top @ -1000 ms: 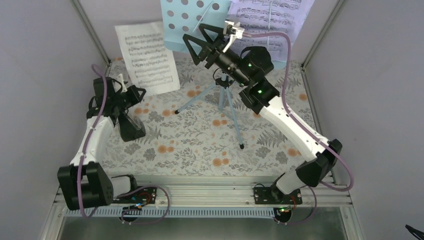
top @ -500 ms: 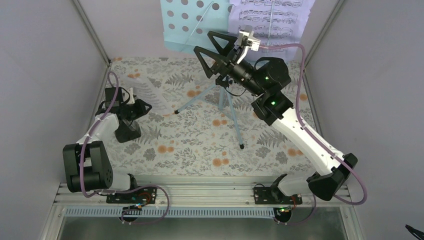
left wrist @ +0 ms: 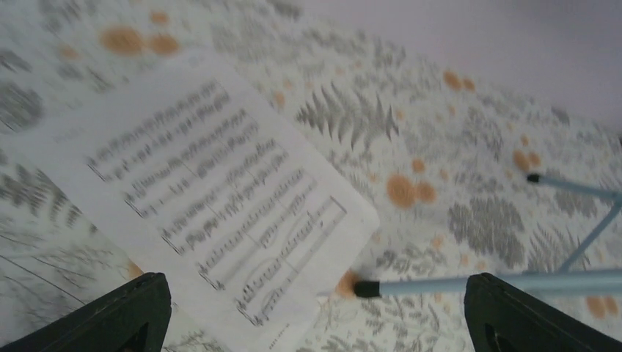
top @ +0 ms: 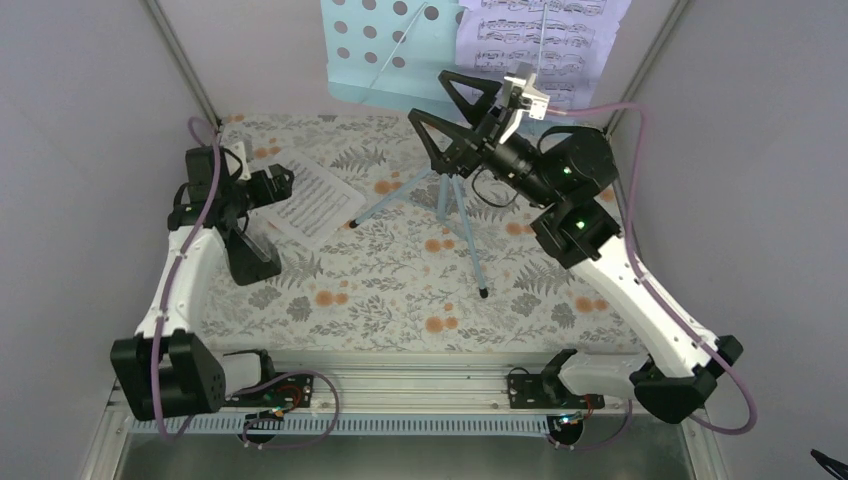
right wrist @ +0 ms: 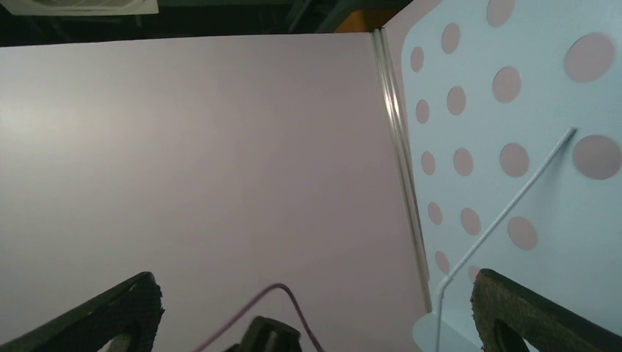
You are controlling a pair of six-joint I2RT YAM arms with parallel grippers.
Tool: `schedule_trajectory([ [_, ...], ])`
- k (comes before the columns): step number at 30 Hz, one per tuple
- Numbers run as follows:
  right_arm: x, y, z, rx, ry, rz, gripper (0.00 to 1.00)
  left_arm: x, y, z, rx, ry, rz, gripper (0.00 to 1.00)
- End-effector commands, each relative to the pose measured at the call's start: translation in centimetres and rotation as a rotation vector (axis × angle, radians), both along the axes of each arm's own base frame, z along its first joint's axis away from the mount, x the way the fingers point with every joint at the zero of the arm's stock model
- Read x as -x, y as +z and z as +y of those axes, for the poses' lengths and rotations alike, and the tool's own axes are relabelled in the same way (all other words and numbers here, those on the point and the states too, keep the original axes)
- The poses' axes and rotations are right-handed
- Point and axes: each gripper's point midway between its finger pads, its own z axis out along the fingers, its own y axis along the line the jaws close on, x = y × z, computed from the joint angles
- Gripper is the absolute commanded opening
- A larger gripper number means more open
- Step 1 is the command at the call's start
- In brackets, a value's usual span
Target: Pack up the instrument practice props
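1. Since a second ago the sheet [top: 315, 205] has dropped out of the left gripper [top: 262, 183] — it is now lying flat on the floral cloth [top: 400, 290], at the far left.
2. Its jaws are standing wide apart, gripping nothing, and hovering over the sheet.
3. One foot of the stand [top: 440, 195] is resting just beside the sheet's corner — the tripod is standing mid-table, with its dotted tray [top: 380, 45] rising at the back.
4. On the tray's right side a lavender sheet [top: 540, 35] is leaning.
5. Before the tray, the right gripper [top: 450, 112] is hanging fully open and empty, above the tripod.
6. Under the left arm, the black box [top: 252, 265] is sitting near the fallen sheet.
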Motion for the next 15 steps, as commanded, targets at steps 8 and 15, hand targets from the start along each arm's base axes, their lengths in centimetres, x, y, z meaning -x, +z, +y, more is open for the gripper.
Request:
schedule_trajectory([
  [8, -2.1, -0.1, -9.9, 0.115, -0.583, 0.029, 0.99, 2.6, 13.7, -1.0, -0.236, 0.042, -0.319, 0.92],
  [15, -2.5, -0.1, -14.3, 0.13, -0.788, 0.067, 0.95, 5.8, 23.8, -10.8, -0.102, -0.329, -0.543, 0.77],
])
